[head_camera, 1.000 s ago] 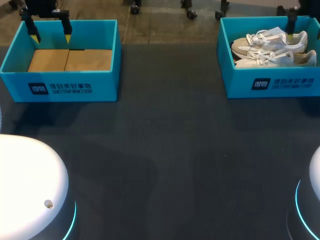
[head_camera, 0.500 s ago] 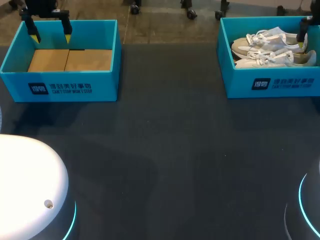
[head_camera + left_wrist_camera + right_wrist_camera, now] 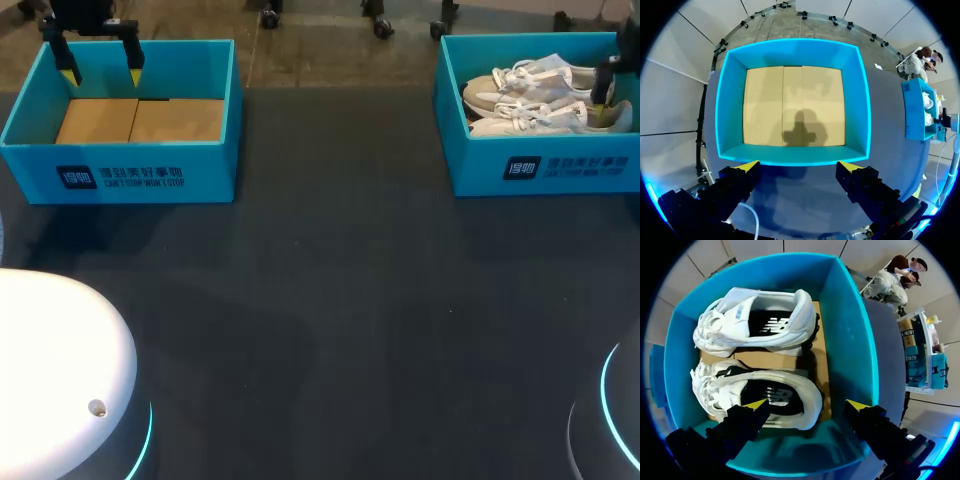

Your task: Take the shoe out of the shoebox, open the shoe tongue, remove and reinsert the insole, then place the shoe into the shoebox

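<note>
Right gripper (image 3: 806, 404) above shoe (image 3: 780, 392), apparently apart

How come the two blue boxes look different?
The left box shows only its tan cardboard floor; the right box holds two white shoes. The left tool hangs open above the left box's far wall; the right tool is open, low over the shoes in the right box. Both boxes are blue and lidless.

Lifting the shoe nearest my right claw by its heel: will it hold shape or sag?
Probably holds shape: the near shoe shows a thick sole and padded collar. Its loose laces may dangle and snag the other shoe. Held by the heel, the toe would likely droop.
</note>
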### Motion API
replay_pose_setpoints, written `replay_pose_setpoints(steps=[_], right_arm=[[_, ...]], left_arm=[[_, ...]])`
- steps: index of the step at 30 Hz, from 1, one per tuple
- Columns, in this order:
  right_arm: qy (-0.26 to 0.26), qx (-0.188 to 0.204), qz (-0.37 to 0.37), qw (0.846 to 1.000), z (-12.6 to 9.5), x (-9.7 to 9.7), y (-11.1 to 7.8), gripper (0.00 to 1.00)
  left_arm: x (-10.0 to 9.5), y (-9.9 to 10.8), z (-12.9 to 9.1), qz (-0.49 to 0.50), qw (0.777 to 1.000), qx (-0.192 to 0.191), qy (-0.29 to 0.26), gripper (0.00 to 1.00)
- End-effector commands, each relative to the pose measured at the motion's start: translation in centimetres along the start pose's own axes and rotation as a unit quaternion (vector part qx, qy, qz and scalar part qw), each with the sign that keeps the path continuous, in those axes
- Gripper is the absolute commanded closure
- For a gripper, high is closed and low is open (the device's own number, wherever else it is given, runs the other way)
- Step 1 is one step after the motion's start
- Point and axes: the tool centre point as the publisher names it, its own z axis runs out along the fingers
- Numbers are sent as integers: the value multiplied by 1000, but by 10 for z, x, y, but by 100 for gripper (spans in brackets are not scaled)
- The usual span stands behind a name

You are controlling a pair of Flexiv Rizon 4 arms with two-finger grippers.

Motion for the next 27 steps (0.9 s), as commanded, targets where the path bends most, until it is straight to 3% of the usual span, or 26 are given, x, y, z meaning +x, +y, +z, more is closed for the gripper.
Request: replay_pose_setpoints(steps=[1, 8, 9, 12, 16, 21, 22, 24, 27], right_arm=[[0, 8, 1, 1000, 16, -2, 8, 0], [-1, 14, 4, 1000, 27, -5, 11, 0], [-1, 15, 4, 1000, 28, -5, 11, 5], [-4, 20, 4, 1000, 33, -5, 11, 50], [-6, 24, 9, 1000, 38, -6, 11, 60], [-5, 27, 15, 1000, 43, -9, 10, 63], [-6, 28, 17, 999, 45, -10, 9, 66], [-5, 32, 22, 999, 47, -10, 9, 87], [-8, 36, 27, 999, 48, -10, 8, 100]], left_arm=[[0, 0, 0, 0, 1000, 0, 0, 0], [0, 0, 0, 0, 1000, 0, 0, 0], [0, 0, 0, 0, 1000, 0, 0, 0], [0, 0, 0, 0, 1000, 0, 0, 0], [0, 0, 0, 0, 1000, 0, 0, 0], [0, 0, 0, 0, 1000, 0, 0, 0], [0, 0, 0, 0, 1000, 0, 0, 0], [0, 0, 0, 0, 1000, 0, 0, 0], [0, 0, 0, 0, 1000, 0, 0, 0]])
